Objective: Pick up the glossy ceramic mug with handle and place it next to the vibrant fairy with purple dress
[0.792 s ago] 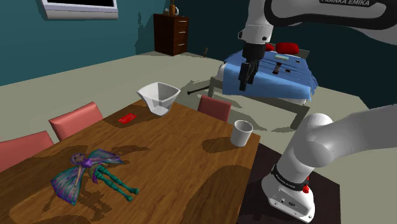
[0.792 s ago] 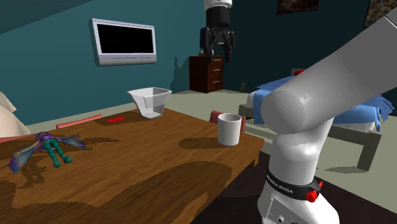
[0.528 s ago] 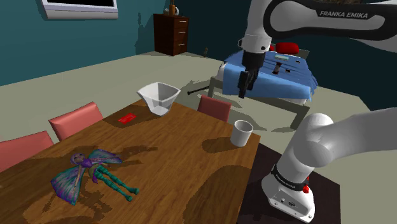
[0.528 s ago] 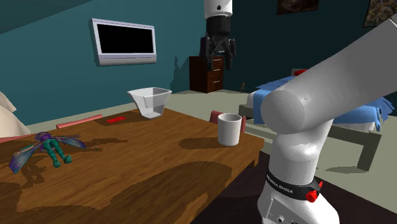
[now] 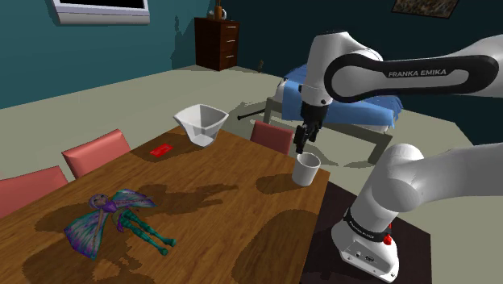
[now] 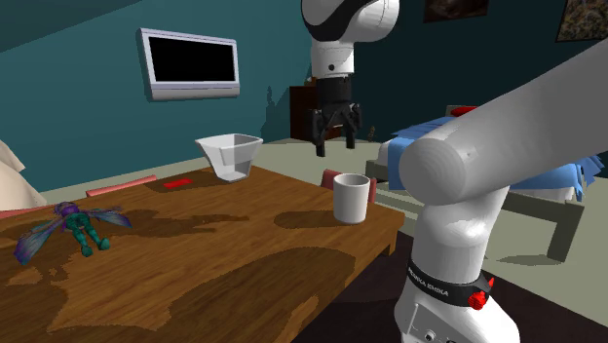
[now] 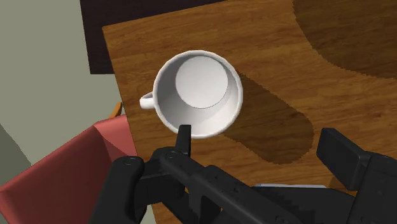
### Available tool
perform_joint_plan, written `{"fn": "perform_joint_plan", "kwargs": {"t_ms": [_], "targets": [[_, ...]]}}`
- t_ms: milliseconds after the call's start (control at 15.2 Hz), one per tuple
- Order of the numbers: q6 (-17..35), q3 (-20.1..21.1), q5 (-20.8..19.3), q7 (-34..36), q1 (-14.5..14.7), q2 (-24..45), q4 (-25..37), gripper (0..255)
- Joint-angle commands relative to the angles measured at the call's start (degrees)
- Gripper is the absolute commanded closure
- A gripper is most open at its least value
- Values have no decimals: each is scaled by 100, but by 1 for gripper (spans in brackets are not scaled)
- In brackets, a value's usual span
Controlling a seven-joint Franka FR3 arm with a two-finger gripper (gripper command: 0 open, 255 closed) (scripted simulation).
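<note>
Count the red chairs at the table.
3. The end chair stands near the mug. The middle chair and the corner chair line the table along its side at the shoulder view's left. Others may lie out of frame.

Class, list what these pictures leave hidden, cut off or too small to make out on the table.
1. Glossy white mug: handle hidden behind its own body, second exterior view.
2. Purple-dressed winged fairy figure: face too small, second exterior view.
3. Flat red item: too small to identify, shoulder view.
</note>
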Motion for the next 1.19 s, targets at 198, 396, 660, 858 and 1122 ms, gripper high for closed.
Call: {"fn": "perform_joint_plan", "kwargs": {"t_ms": [198, 396, 660, 858, 1122], "targets": [[857, 188, 61, 274, -13, -45, -854, 0], [1132, 203, 73, 275, -11, 30, -1055, 0], [1482, 221, 88, 277, -10, 153, -1282, 0], [1482, 221, 88, 277, -10, 153, -1282, 0], [1481, 221, 87, 277, -10, 153, -1282, 0]]}}
